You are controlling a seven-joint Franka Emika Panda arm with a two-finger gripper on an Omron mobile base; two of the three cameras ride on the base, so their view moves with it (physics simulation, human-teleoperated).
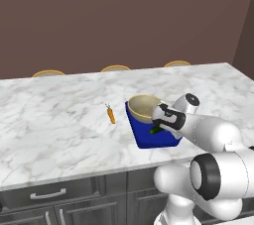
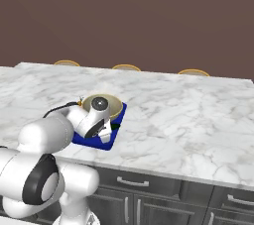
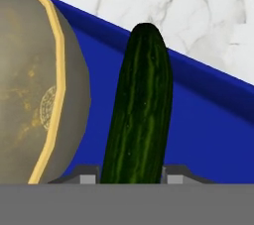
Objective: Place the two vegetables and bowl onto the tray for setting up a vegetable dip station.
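Dark green short cucumber [image 3: 140,105] runs up the centre of the hand view, its near end sitting between the two finger tips of the gripper [image 3: 132,174], so the jaws look clamped on it. It hangs over the deep blue shallow rectangular tray [image 3: 208,140]; can't tell whether it touches the tray floor yet. In the left base view only a sliver of it shows under the hand, mid-right of frame.

Wide round tan-beige bowl [image 1: 144,108] with the mottled olive inside already sits on the tray's far end, just beside the cucumber (left edge of the hand view).

Small orange carrot [image 1: 111,115] with a green top lies on the white marble counter [image 1: 54,120], left of the tray and apart from it.

Step, as I read it: setting down the cucumber. Next: lower it onto the free blue area clear of the bowl, let go, lift off, then go left for the carrot.
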